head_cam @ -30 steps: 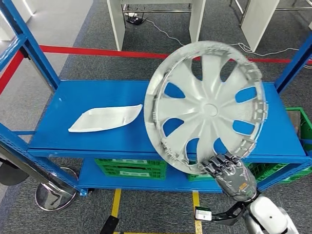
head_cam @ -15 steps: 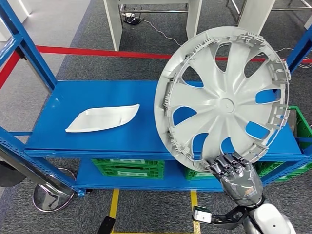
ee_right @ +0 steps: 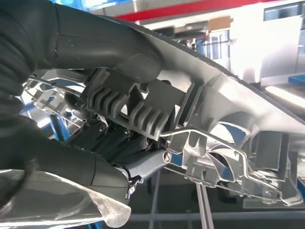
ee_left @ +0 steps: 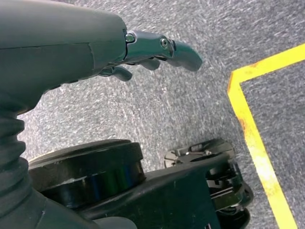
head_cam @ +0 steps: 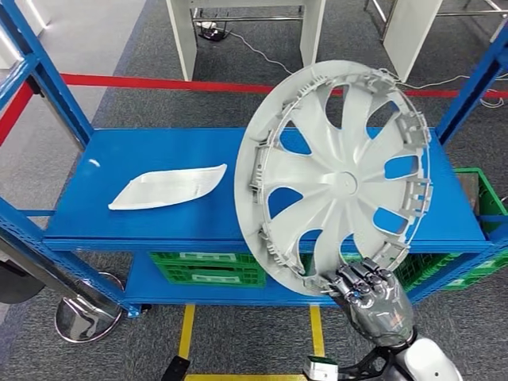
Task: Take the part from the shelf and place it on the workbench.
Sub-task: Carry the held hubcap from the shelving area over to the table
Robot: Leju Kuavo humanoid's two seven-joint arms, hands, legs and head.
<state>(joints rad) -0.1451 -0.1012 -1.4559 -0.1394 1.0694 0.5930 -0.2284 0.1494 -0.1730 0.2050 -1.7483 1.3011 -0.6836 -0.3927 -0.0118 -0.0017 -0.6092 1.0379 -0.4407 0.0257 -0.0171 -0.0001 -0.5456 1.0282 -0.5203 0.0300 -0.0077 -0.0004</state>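
A large silver wheel cover point(head_cam: 338, 181) with curved spokes stands tilted in the air in front of the blue shelf point(head_cam: 179, 218), its inner side toward me. My right hand point(head_cam: 370, 298) grips its lower rim, fingers curled over the edge. The right wrist view shows the cover's ribbed rim clips point(ee_right: 201, 143) up close, clamped between the thumb and dark fingers point(ee_right: 107, 143). My left hand point(ee_left: 107, 40) hangs beside my body over the grey floor, its fingers apart and holding nothing.
A flat white moulded panel point(head_cam: 169, 187) lies on the shelf's left half. Green crates point(head_cam: 209, 270) sit on the lower level. Blue uprights point(head_cam: 51, 83) flank the shelf. Yellow floor tape point(head_cam: 189, 333) runs below; red tape point(head_cam: 150, 82) and white table legs point(head_cam: 182, 36) lie beyond.
The wheel cover swung right and up, then came back left and lower, turning in my right hand. The camera shifted slightly; the white panel stays on the shelf.
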